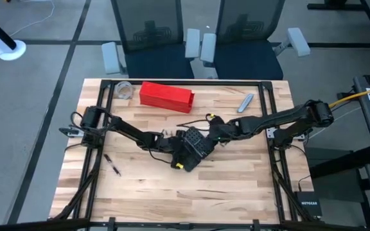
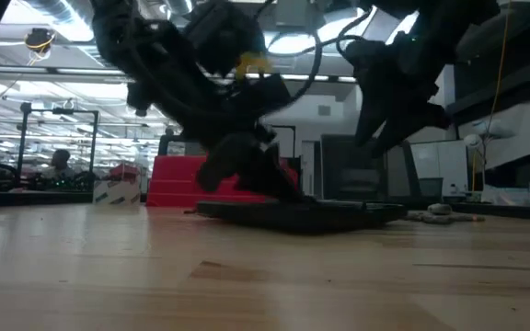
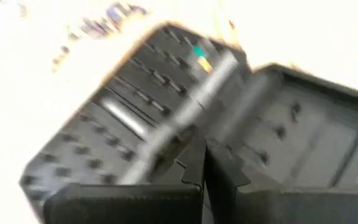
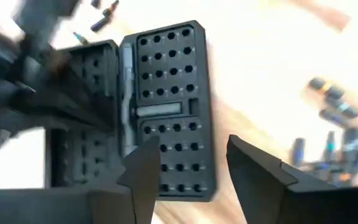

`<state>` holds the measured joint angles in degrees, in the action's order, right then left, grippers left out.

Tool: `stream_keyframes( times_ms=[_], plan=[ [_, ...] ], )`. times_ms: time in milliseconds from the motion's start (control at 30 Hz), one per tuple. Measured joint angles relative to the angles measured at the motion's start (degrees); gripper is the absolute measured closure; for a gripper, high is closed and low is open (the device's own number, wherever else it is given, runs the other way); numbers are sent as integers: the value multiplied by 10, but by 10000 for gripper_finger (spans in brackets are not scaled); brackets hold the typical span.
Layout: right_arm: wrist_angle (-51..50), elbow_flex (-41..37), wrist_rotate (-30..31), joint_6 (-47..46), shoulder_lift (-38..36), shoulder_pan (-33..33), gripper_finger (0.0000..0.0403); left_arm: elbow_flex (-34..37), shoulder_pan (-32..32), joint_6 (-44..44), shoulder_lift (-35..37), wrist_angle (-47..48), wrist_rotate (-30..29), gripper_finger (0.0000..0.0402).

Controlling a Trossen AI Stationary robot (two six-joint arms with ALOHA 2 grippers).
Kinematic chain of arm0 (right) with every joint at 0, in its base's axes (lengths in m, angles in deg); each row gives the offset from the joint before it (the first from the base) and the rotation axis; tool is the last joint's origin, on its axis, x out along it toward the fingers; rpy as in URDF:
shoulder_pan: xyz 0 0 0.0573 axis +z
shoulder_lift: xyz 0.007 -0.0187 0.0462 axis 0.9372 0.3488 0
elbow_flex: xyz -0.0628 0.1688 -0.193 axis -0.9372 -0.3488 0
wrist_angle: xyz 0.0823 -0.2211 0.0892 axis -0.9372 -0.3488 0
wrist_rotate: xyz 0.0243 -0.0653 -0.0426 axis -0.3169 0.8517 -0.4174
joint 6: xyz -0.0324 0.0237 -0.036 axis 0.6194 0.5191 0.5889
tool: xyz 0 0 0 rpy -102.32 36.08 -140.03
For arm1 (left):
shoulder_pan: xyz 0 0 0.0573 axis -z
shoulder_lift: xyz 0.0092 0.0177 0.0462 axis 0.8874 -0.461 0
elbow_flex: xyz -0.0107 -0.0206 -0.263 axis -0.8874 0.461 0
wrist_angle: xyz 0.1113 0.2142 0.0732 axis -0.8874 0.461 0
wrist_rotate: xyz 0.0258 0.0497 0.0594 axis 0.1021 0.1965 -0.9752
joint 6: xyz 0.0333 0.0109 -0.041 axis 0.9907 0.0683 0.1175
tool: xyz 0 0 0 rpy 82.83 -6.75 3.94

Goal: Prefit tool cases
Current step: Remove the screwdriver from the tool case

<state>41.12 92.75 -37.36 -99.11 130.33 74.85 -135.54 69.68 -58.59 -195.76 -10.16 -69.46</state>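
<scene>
The black tool case (image 1: 196,147) lies open at the middle of the table, both gridded halves facing up (image 4: 166,106). My left gripper (image 1: 175,142) reaches in from the table's left and is shut, with its tips (image 3: 204,165) at the case's hinge. My right gripper (image 1: 212,133) comes from the right and hangs open above the case. Its fingers (image 4: 191,171) are spread over one half and hold nothing. In the low view it stands well clear of the case (image 2: 311,213). My left gripper has its shut fingertips (image 4: 101,115) on the case by the hinge ridge (image 3: 194,134), between the two halves. It slants down from the table's left. The case lies flat and open on the table. Whether the tips press or only rest there does not show.
A long red box (image 1: 166,95) lies at the far side, with a clear round thing (image 1: 124,90) to its left. A grey tool (image 1: 245,102) lies at the far right. Loose bits (image 4: 331,118) are scattered beside the case, and a small dark stick (image 1: 112,165) lies near left.
</scene>
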Motion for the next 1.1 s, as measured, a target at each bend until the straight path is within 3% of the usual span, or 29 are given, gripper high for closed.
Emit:
stream_keyframes(
  times_ms=[167,267,500,600,733,900,1100],
  plan=[
    [-80,0,22,1,-4,-5,221,-2,0,37,53,46,-8,401],
    [-79,0,34,-5,10,-5,221,-1,1,24,93,110,-15,401],
    [-43,0,15,-13,84,-34,229,9,5,-165,170,312,-75,401],
    [-18,0,4,5,105,-54,274,22,17,-241,174,318,-75,401],
    [17,0,-18,58,106,-74,383,25,41,-309,172,273,-67,401],
    [19,0,-28,95,124,-111,399,24,52,-344,164,209,-62,402],
    [62,0,-81,106,159,-122,401,25,54,-355,136,245,-38,401]
  ],
)
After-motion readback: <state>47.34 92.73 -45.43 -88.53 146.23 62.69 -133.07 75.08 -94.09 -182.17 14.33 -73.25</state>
